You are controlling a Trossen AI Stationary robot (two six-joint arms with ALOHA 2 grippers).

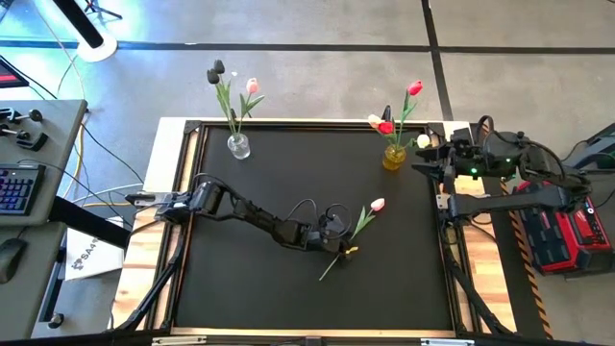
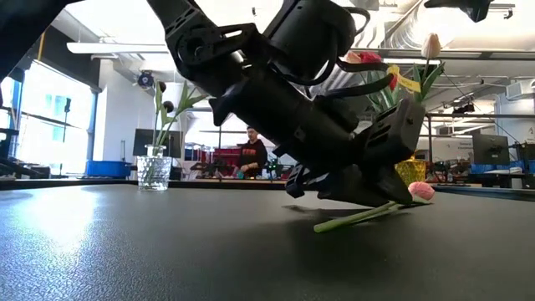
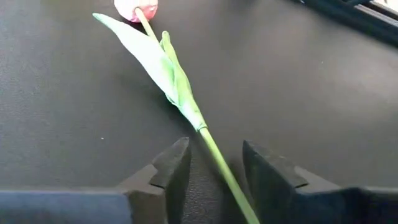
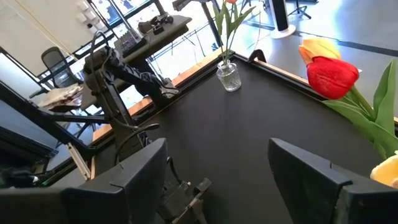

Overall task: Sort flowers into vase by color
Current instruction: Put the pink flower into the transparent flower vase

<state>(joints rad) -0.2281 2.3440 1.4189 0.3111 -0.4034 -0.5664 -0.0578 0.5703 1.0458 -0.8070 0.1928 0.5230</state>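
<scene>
A pink tulip point(image 1: 377, 204) lies flat on the black table top, its thin green stem point(image 3: 214, 155) running toward the near edge. My left gripper point(image 3: 214, 165) is down at the table, open, with one finger on each side of the stem just below the leaf point(image 3: 155, 59). It slants down and points along the stem toward the head. In the low view the gripper point(image 2: 368, 196) hangs low over the stem point(image 2: 359, 217). My right gripper point(image 4: 217, 168) is open and holds nothing, raised at the table's right edge point(image 1: 428, 159).
A clear glass vase point(image 1: 238, 146) at the far left holds two dark flowers and a pink one. A yellow vase point(image 1: 394, 157) at the far right holds red, yellow and white flowers, close to my right gripper. A raised frame point(image 1: 192, 130) borders the table.
</scene>
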